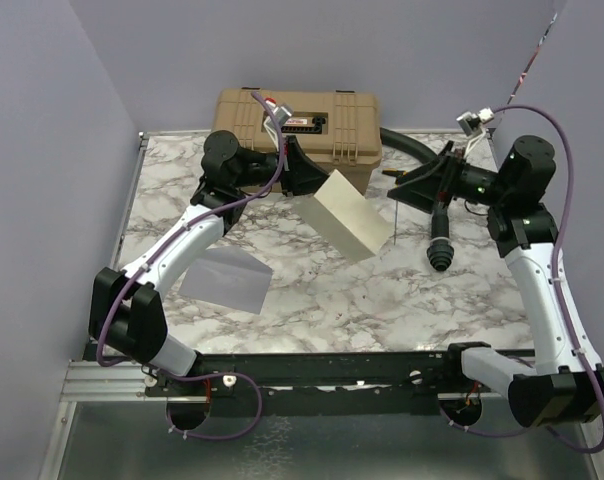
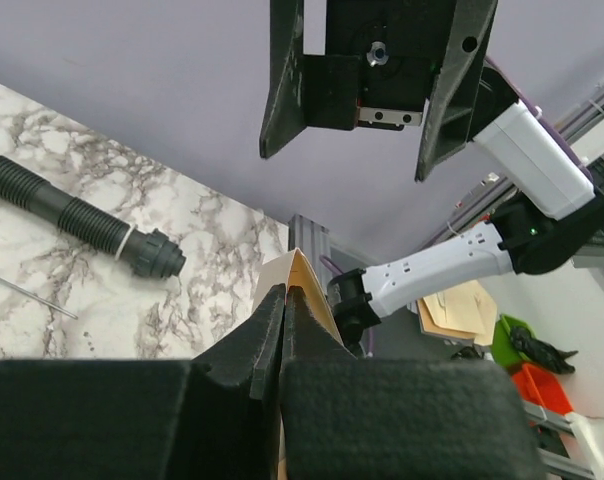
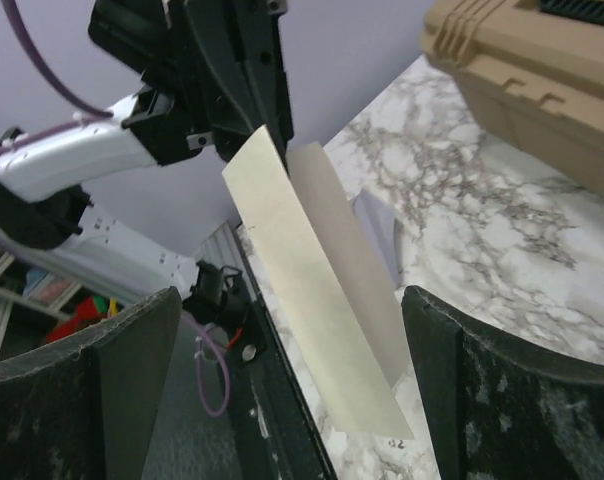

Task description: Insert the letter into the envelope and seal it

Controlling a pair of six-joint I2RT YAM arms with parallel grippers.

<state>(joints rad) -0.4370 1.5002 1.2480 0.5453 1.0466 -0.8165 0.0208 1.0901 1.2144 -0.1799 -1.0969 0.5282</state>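
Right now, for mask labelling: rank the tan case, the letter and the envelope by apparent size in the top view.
1. tan case, clearly largest.
2-3. letter and envelope: they look about alike. The letter is lifted off the table and tilted, nearer the camera, so no ranking.

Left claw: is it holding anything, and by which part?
Yes, the left claw pinches the letter at its top corner, holding it clear of the table.

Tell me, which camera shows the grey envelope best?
Top external: the envelope lies flat on the table, nearly whole. Right wrist catches only a grey sliver behind the letter; left wrist shows none.
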